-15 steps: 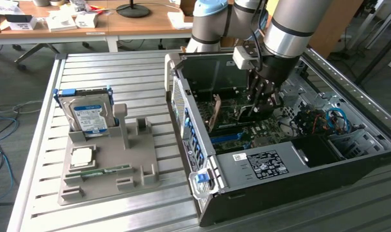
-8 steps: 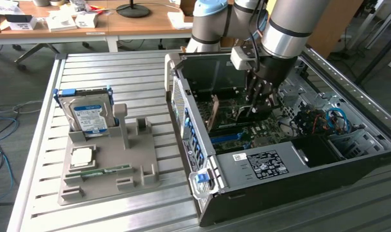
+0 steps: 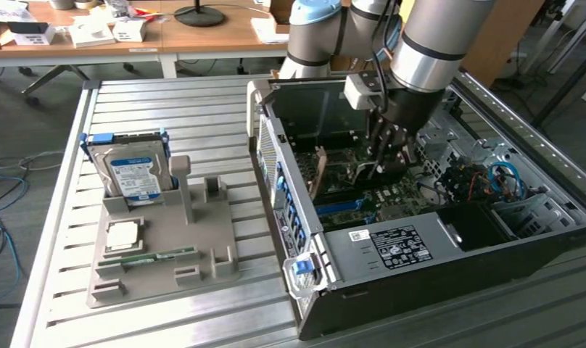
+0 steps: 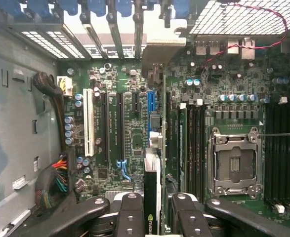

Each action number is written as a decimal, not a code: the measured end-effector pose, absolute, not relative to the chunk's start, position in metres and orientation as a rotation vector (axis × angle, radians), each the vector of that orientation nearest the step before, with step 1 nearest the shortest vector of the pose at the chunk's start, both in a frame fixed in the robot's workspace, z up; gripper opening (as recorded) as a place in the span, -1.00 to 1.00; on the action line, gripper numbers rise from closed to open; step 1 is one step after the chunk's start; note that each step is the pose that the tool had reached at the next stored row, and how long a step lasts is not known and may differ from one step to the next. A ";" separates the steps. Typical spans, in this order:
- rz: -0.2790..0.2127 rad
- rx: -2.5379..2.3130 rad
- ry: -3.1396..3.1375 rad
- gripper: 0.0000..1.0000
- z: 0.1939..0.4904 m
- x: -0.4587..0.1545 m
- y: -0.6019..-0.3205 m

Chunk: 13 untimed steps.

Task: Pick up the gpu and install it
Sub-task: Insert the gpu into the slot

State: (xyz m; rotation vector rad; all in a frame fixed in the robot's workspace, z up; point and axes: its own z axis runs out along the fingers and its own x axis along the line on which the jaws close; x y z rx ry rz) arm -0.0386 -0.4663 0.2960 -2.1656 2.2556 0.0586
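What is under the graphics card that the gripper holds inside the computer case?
The green motherboard lies under the graphics card, with black slots beside it. The card, clamped in the gripper, hides the strip of board directly below, so its slot cannot be seen.

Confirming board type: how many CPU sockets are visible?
1: empty CPU socket on the motherboard, between memory-slot banks, beside the gpu in the tool. Board partly hidden, so maybe more.
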 end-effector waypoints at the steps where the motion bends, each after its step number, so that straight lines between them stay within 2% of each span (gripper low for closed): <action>1: 0.059 -2.166 2.256 -0.47 0.296 -0.039 -0.466; 13: 0.058 -2.166 2.255 -0.47 0.295 -0.042 -0.466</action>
